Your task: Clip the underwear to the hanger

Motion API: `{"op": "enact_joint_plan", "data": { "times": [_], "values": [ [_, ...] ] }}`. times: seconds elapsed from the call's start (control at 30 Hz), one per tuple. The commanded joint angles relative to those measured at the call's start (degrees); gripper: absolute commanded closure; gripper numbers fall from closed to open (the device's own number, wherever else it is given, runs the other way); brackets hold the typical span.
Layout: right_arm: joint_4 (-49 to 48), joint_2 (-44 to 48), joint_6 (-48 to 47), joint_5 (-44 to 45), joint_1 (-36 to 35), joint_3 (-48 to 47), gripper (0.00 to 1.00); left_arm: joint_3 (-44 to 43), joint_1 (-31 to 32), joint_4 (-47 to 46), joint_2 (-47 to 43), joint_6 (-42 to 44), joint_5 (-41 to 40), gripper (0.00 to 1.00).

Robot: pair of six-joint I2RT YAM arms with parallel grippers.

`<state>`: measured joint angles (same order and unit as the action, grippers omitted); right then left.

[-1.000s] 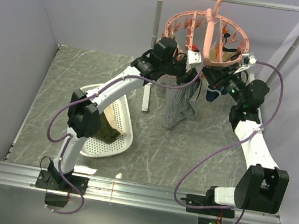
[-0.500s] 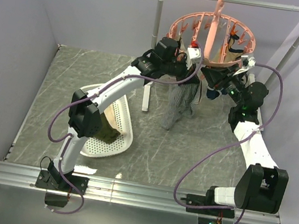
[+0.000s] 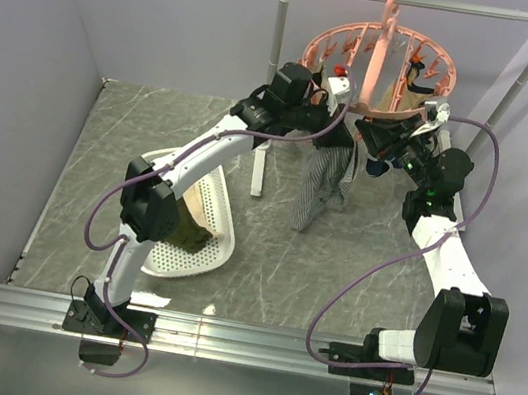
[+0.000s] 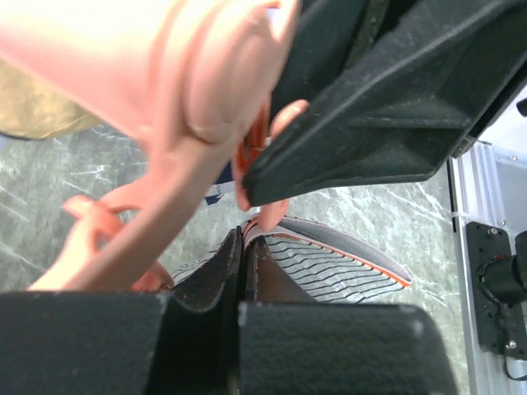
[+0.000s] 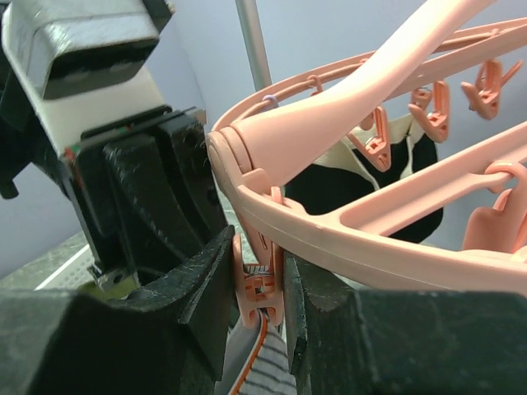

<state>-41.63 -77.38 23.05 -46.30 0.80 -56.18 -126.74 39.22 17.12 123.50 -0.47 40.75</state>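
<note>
The salmon-pink round hanger (image 3: 378,63) hangs by its hook from the rail. The grey-and-white striped underwear (image 3: 326,180) hangs below its near rim. My left gripper (image 3: 345,110) is shut on the waistband; in the left wrist view the fingers (image 4: 206,280) pinch the striped cloth (image 4: 346,263) right under the ring (image 4: 206,90). My right gripper (image 5: 262,271) is shut on a clip peg (image 5: 260,292) of the ring (image 5: 370,239), one finger on each side. The waistband (image 5: 268,374) sits at the peg's mouth. In the top view the right gripper (image 3: 374,135) is beside the left one.
The grey metal rail stand (image 3: 270,77) holds the hanger at the back. A dark navy garment (image 3: 379,166) hangs by the right arm. A white basket (image 3: 219,251) at left holds an olive-green garment (image 3: 192,236). A black and cream item (image 5: 370,181) hangs inside the ring.
The hanger has swung a little to the right. Both grippers stayed about where they were, and the underwear hangs at about the same height under the ring.
</note>
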Motion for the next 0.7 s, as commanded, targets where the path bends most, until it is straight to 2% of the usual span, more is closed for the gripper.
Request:
{"op": "enact_joint_plan", "data": {
  "times": [0.0, 0.43, 0.67],
  "values": [
    [-5.0, 0.3, -1.0, -2.7, 0.0, 0.4, 1.0, -2.1, -1.0, -2.8, 0.0, -4.0, -0.3, 1.0],
    [-6.7, 0.4, 0.9, -2.6, -0.2, 0.6, 1.0, -4.3, -0.9, -1.7, 2.4, -6.3, -2.8, 1.0],
    [-5.0, 0.6, -2.7, -2.4, -0.5, 0.9, 1.0, -4.1, -0.9, -3.8, 2.4, -10.2, -2.4, 1.0]
  ]
}}
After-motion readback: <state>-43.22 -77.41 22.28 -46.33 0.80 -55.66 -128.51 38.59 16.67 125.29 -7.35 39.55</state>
